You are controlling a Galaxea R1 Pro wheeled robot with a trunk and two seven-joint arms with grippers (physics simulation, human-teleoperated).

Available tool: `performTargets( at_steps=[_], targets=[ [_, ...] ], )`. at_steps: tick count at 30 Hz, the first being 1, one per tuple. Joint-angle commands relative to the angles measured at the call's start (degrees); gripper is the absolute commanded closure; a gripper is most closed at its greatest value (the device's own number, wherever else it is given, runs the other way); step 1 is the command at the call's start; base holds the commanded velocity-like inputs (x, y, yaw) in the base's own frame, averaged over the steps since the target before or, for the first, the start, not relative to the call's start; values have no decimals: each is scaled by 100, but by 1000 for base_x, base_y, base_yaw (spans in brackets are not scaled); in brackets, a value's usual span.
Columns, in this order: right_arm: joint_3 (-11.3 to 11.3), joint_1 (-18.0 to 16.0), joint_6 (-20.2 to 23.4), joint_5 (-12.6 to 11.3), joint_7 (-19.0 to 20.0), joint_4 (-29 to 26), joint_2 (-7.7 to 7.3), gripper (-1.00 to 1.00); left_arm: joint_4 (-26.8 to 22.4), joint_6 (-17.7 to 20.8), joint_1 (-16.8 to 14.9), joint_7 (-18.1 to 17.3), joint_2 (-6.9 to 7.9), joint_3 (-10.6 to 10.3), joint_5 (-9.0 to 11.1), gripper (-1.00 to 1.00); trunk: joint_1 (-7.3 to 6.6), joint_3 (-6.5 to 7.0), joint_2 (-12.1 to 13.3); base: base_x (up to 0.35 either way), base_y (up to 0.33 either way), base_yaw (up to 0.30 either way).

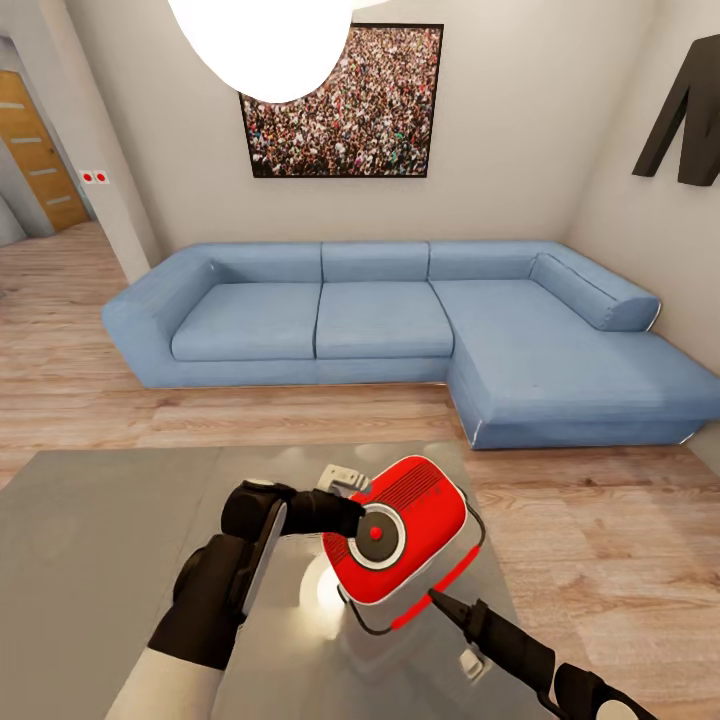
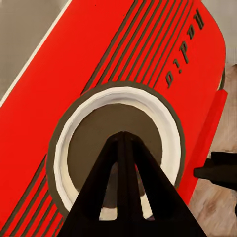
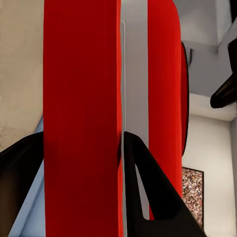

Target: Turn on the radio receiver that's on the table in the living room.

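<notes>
left wrist view shows your closed left gripper [image 2: 124, 143] on the dial [image 2: 116, 153]; right gripper [image 3: 79, 148] clamps the radio receiver [image 1: 400, 530] above the table [image 1: 90, 520]. push hard and it could twist loose.

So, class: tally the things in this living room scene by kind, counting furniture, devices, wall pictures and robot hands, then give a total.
Sofa: 1
Table: 1
Radio receiver: 1
Crowd photo: 1
Pendant lamp: 1
Robot hands, left hand and right hand: 2
Total: 7

Head camera looks down over the table [image 1: 90, 520]; both wrist cameras sit close against the radio receiver [image 1: 400, 530].
</notes>
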Motion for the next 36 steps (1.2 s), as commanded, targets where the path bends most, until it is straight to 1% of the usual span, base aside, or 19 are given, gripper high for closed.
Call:
performTargets(
  at_steps=[1, 8, 14, 24, 28, 32, 36],
  targets=[
    [-10, -4, -30, -38, 12, -7, 1, 100, 65, -1, -36, 32, 0, 0, 7, 100, 0, 0, 0, 0, 0, 0],
    [-3, -8, -28, -39, 32, -12, 9, 100, 201, -4, -91, 117, 0, 6, 34, 100, 0, 0, 0, 0, 0, 0],
    [-18, -9, -21, -47, 32, -10, 15, 100, 567, -19, -95, 122, 0, 10, 55, 100, 0, 0, 0, 0, 0, 0],
    [-18, -9, -16, -43, 32, -14, 20, 100, 752, -22, -95, 122, 0, 17, 75, 100, 0, 0, 0, 0, 0, 0],
    [-10, -9, -13, -41, 41, -14, 20, 100, 768, -22, -95, 122, 0, 18, 262, 100, 0, 0, 0, 0, 0, 0],
    [1, -9, -12, -40, 66, -11, 20, 100, 783, -62, -95, 122, 0, 17, 490, 100, 0, 0, 0, 0, 0, 0],
    [2, -9, -5, -46, 69, -13, 20, 100, 833, -99, -95, 122, 0, 12, 583, 100, 0, 0, 0, 0, 0, 0]
  ],
)
